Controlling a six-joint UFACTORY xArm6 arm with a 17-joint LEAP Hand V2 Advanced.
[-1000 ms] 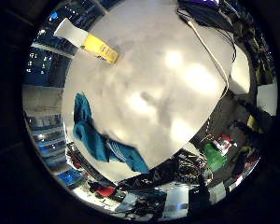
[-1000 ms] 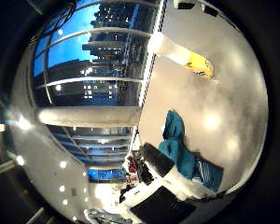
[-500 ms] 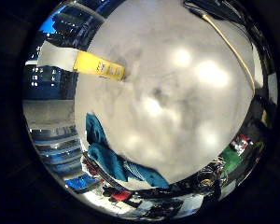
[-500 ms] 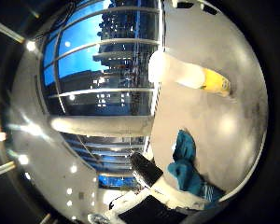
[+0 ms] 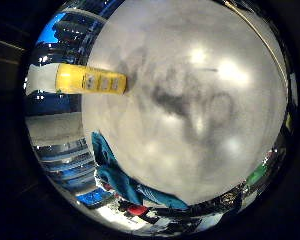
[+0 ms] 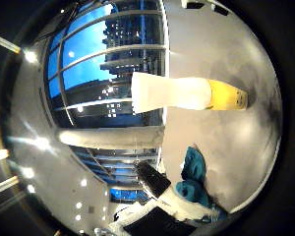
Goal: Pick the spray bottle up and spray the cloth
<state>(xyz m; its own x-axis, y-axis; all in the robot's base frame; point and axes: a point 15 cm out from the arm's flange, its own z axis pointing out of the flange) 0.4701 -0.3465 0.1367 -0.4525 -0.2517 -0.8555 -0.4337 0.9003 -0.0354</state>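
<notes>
- The bottle (image 6: 187,93) stands upright on the table (image 5: 190,100), at the edge beside the window (image 6: 88,64). It has a white top and a yellow base.
- It fills a good part of the thumb-side view, so it is close to the palm, but nothing touches it.
- The cloth (image 5: 115,175), teal and crumpled, lies on the same table edge, near the bottle but apart from it.
- The hand (image 6: 157,201) shows only as a black tip and white parts at the rim of the thumb-side view, next to the cloth.
- Whether the fingers are spread or curled cannot be told from what shows; they hold nothing that can be seen.
- The grey table top between bottle and cloth carries dark shadows.
</notes>
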